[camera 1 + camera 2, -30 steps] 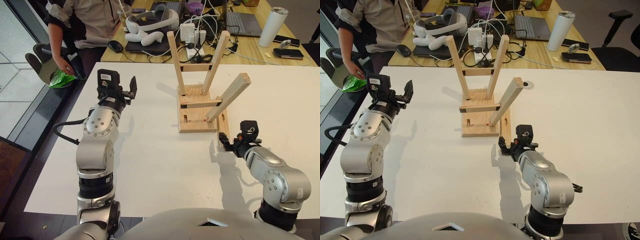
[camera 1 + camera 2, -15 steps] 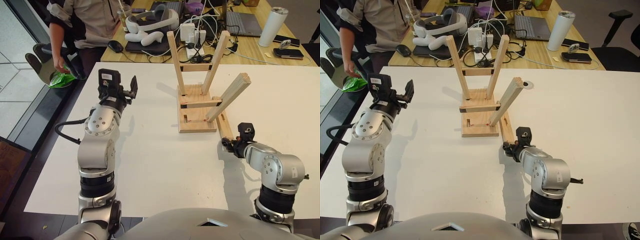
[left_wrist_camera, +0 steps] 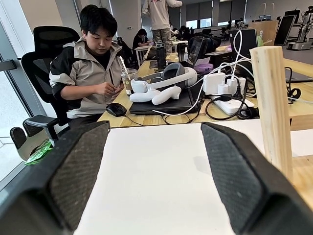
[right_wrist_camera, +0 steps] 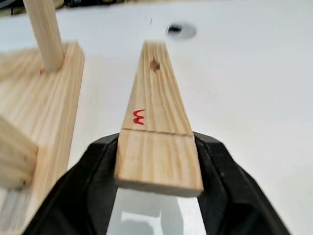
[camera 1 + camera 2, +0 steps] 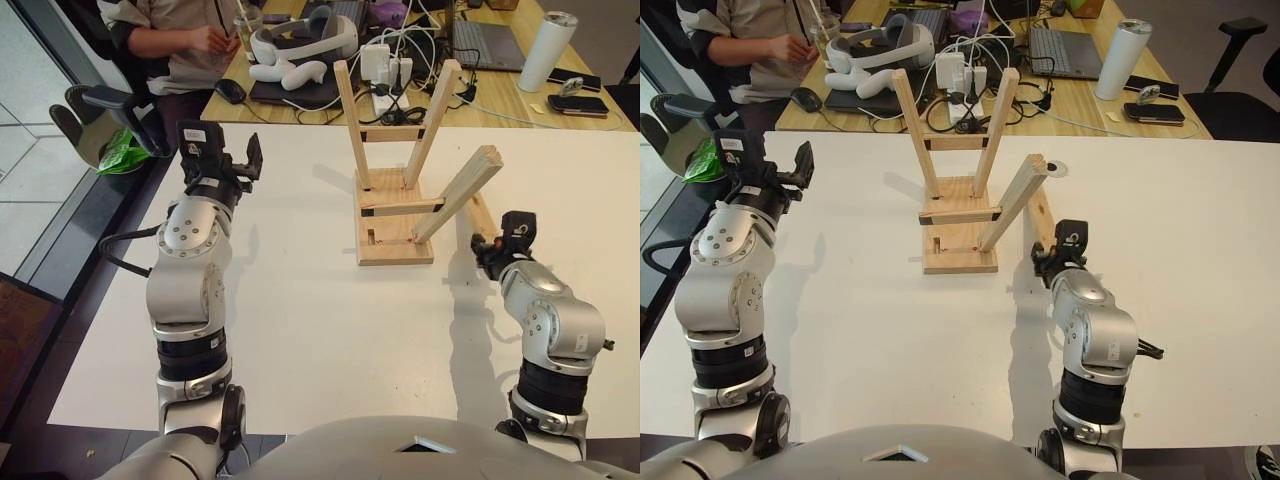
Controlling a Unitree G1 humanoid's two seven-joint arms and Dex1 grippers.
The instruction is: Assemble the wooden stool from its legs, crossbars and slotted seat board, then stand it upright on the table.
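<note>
The slotted seat board (image 5: 393, 243) lies flat on the white table with three legs pointing up. Two legs (image 5: 346, 110) at the back are joined by a crossbar (image 5: 392, 134). A third leg (image 5: 460, 188) leans out to the right, and a second crossbar (image 5: 400, 208) runs low across the board. My right gripper (image 5: 488, 243) is just right of the board, shut on the near end of a loose wooden leg (image 4: 155, 122) that lies along the board's right side. My left gripper (image 5: 226, 163) is open in the air over the table's far left, its pads (image 3: 80, 176) wide apart.
A wooden desk (image 5: 500, 85) behind the table carries a headset, laptops, a power strip, cables and a white tumbler (image 5: 544, 50). A person sits at its left end. A round grommet hole (image 5: 1053, 169) marks the table beyond the held leg.
My right gripper has swung from the board's front right corner farther back along its right side, carrying the loose leg. My left arm has shifted a little left and back.
</note>
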